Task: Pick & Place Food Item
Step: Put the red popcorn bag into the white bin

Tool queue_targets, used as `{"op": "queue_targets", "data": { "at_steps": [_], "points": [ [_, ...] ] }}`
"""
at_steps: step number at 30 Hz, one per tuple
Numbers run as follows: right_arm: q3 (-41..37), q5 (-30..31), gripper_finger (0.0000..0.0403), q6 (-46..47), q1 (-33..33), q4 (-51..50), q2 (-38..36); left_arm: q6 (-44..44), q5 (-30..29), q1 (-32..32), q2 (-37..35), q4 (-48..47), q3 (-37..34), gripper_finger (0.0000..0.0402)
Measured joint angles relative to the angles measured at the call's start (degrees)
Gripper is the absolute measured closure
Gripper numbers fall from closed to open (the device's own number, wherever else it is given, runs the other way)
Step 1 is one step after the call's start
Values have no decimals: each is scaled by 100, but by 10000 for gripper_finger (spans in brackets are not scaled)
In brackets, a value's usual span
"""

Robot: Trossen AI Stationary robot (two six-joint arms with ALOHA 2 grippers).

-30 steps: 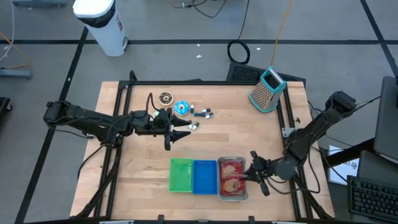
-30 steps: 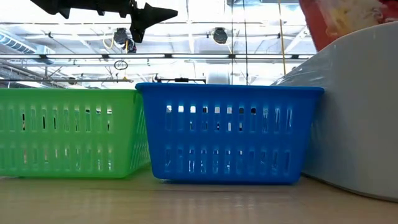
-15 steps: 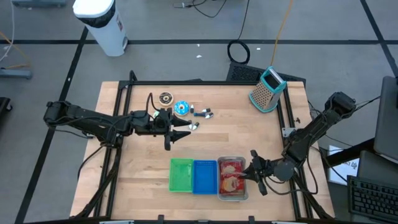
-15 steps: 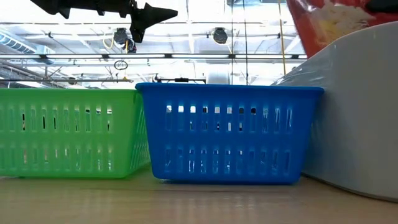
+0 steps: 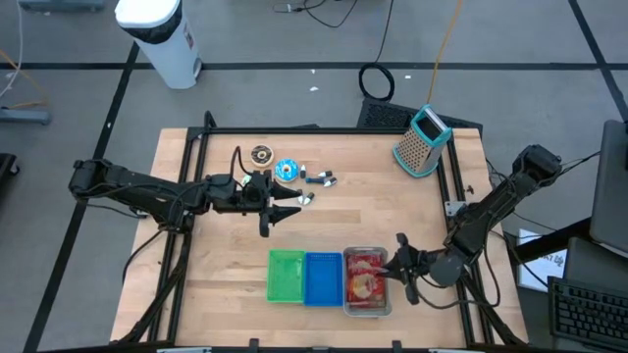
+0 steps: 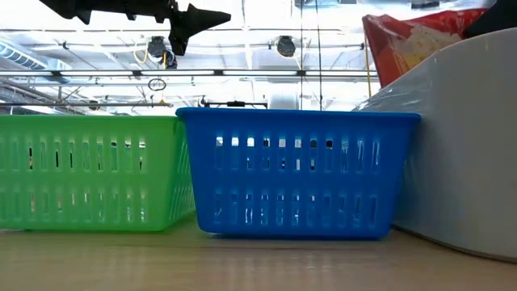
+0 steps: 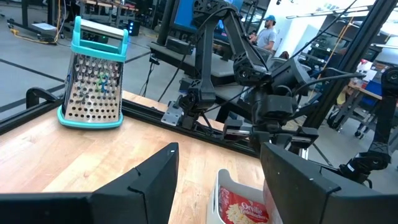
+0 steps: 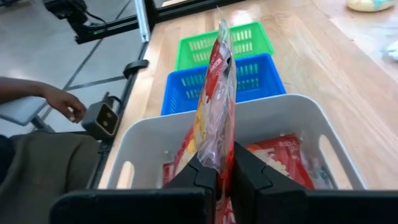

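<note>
A red snack packet point(image 8: 214, 93) stands on edge over the white bin point(image 8: 143, 143), with my right gripper point(image 8: 217, 177) shut on it. In the low view the red snack packet point(image 6: 420, 40) sticks up past the white bin's wall point(image 6: 460, 145). A second red packet point(image 8: 280, 158) lies flat on the bin's floor. The bin point(image 5: 366, 306) sits at the near edge, right of the blue basket point(image 5: 323, 277) and the green basket point(image 5: 287, 276). My left gripper point(image 5: 285, 209) hovers open above mid-table, left of centre, holding nothing. My right gripper pinches the packet's lower edge point(image 8: 216, 163) between its two fingers. The fingers come from the table's right side, slanting a little downward. The packet rises tilted above the fingers, over the bin; the gripper hides whether its lower end touches anything.
A teal-handled grater point(image 5: 422, 140) stands at the far right corner. Small items point(image 5: 287, 170) lie at the far middle of the table. A person's hand point(image 8: 59, 99) shows beyond the near edge, next to a small camera point(image 8: 102, 118). Bare wood lies between the baskets and the left gripper.
My right gripper has turned at the wrist while moving a little down and sideways and staying shut. The packet in it has come a little lower with the gripper.
</note>
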Motion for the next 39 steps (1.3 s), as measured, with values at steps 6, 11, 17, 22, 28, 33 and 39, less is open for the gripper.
{"op": "queue_targets", "data": {
  "at_steps": [6,11,17,22,28,33,39],
  "points": [
    [-165,119,394,281,0,-4,4,0,0,0,0,0,-1,172],
    [-331,309,394,480,0,-5,6,0,-2,0,0,0,0,172],
    [-370,319,394,391,-2,3,6,0,-2,0,0,-2,0,172],
    [-370,318,394,366,-2,8,6,0,-2,0,-1,0,0,172],
    [-375,294,394,462,-2,84,6,0,-2,0,0,0,0,172],
    [-375,292,394,904,-2,78,10,0,-2,0,0,-2,0,172],
    [-375,274,394,1032,-2,80,10,0,-2,0,1,-2,0,172]
  ]
}}
